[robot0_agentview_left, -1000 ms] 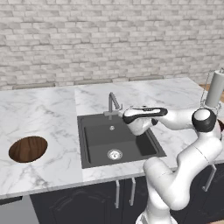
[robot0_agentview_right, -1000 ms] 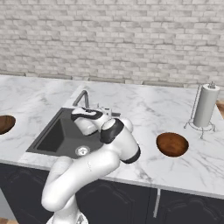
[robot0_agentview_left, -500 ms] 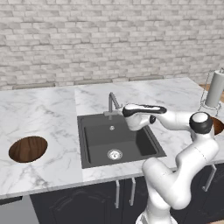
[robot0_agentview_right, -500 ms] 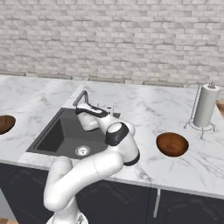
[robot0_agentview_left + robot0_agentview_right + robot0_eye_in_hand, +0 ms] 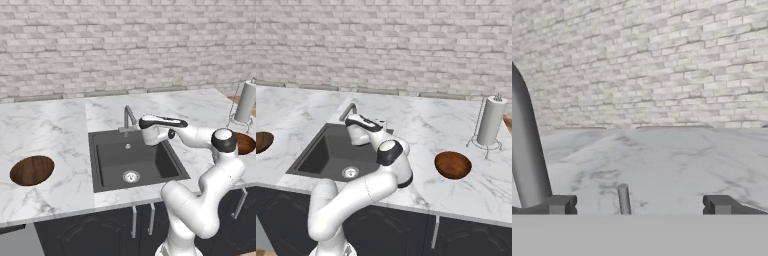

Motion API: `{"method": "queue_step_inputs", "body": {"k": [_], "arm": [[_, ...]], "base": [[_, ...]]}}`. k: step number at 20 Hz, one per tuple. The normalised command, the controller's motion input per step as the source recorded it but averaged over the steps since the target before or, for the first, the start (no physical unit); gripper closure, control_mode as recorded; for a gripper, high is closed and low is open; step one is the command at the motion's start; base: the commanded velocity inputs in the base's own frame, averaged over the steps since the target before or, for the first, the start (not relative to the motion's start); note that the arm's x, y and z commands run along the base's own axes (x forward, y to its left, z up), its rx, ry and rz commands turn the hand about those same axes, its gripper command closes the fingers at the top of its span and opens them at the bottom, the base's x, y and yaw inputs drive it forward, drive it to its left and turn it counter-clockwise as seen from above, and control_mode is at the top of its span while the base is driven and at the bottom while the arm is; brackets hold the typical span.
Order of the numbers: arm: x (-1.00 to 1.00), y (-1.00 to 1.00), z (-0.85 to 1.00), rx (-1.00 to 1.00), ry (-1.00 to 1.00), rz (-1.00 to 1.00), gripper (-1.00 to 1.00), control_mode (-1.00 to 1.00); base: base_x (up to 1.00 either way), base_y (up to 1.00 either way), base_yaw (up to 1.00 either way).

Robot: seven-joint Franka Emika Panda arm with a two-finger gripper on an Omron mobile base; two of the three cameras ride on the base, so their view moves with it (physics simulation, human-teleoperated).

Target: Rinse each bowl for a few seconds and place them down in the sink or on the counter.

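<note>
Bowls (image 5: 32, 169) (image 5: 453, 165) sit on counter (image 5: 55, 125), well apart to either side of gripper (image 5: 639, 204), which hangs empty w/ fingers spread at faucet (image 5: 128, 118) behind sink (image 5: 135, 160); right bowl nearer.

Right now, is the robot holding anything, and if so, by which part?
Nothing is held. The end effector is open and empty by the faucet, and both bowls sit on the counter.
</note>
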Motion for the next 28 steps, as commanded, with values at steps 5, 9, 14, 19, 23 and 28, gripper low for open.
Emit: {"method": "queue_step_inputs", "body": {"k": [5,9,14,19,23,28], "arm": [[0.24,-0.01,-0.16,0.00,0.00,0.00,-1.00,-1.00],[0.27,-0.09,-0.22,0.00,0.00,0.00,-1.00,-1.00],[0.29,-0.08,-0.20,0.00,0.00,0.00,-1.00,-1.00],[0.31,-0.01,-0.16,0.00,0.00,0.00,-1.00,-1.00],[0.30,0.00,-0.13,0.00,0.00,0.00,-1.00,-1.00],[0.23,-0.02,-0.17,0.00,0.01,0.00,-1.00,-1.00]], "base": [[0.00,0.00,0.00],[0.00,0.00,0.00],[0.00,0.00,0.00],[0.00,0.00,0.00],[0.00,0.00,0.00],[0.00,0.00,0.00]]}}
